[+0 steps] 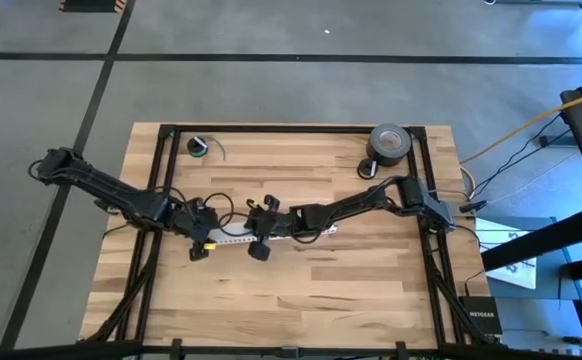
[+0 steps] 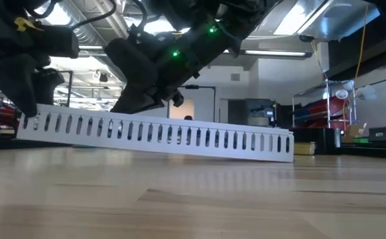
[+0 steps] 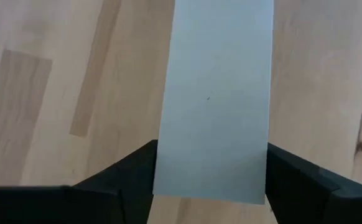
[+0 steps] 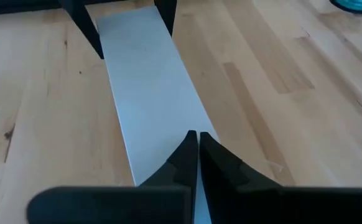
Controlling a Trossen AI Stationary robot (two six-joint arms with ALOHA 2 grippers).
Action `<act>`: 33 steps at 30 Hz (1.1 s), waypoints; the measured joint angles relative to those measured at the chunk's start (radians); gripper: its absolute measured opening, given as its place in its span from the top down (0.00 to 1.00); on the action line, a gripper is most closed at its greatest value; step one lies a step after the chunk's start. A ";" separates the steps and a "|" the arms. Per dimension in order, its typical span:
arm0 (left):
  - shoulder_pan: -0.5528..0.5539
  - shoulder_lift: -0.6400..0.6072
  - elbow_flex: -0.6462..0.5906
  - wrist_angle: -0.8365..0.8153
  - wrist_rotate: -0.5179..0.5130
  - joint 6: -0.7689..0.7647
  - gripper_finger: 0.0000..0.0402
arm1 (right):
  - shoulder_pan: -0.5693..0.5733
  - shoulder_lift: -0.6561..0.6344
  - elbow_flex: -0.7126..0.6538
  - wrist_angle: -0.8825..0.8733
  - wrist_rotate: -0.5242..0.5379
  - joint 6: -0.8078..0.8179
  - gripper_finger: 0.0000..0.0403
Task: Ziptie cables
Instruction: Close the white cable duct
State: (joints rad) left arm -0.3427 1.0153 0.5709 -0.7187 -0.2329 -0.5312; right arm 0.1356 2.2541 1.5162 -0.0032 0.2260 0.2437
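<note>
A long white slotted strip lies across the table's middle. My left gripper holds the strip's left end. My right gripper is shut and stands over the strip's flat top face, a little to the right of the left gripper. In the low view the strip slants, with its left end raised and its right end on the table. The bundle of thin wires and the black zipties show in no view. My left gripper pinches the white strip's left end across its width, one finger on each long edge, coming down from above. That end is lifted and the far end rests on the table. My right gripper points its shut fingertips down at the strip's top face from the right. I cannot tell whether they touch it.
A grey tape roll sits near the far right corner, and a small round coil with a green wire near the far left. A black frame runs around the table. Bare wood lies toward the near edge.
</note>
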 joint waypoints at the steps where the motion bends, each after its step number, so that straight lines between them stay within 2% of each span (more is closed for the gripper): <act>1: 0.000 0.000 0.005 -0.014 0.001 -0.003 0.41 | 0.000 0.001 0.000 0.002 -0.001 0.006 1.00; 9: 0.001 0.003 0.008 -0.038 0.007 0.009 0.41 | 0.000 0.017 0.000 0.012 -0.019 0.019 1.00; 13: 0.004 0.020 0.006 0.004 0.026 0.020 0.41 | 0.001 0.018 -0.002 0.013 -0.028 0.020 1.00; 17: 0.036 0.060 0.018 0.108 0.029 0.050 0.35 | 0.003 0.023 -0.006 0.018 -0.047 0.020 1.00; 21: 0.074 0.117 0.018 0.097 0.064 0.101 0.28 | 0.002 0.023 -0.006 0.017 -0.061 0.021 1.00; 24: 0.096 0.128 0.050 0.015 0.090 0.121 0.25 | 0.002 0.023 -0.006 0.018 -0.061 0.021 1.00; 28: 0.083 0.078 0.117 -0.126 0.086 0.078 0.24 | 0.002 0.005 -0.008 0.020 -0.060 0.021 1.00; 33: 0.002 -0.028 0.103 -0.163 -0.017 -0.060 0.24 | 0.003 -0.071 -0.016 -0.046 -0.054 0.015 1.00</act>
State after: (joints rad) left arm -0.3410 0.9876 0.6740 -0.8817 -0.2503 -0.5914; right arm 0.1383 2.1833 1.4998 -0.0492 0.1722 0.2584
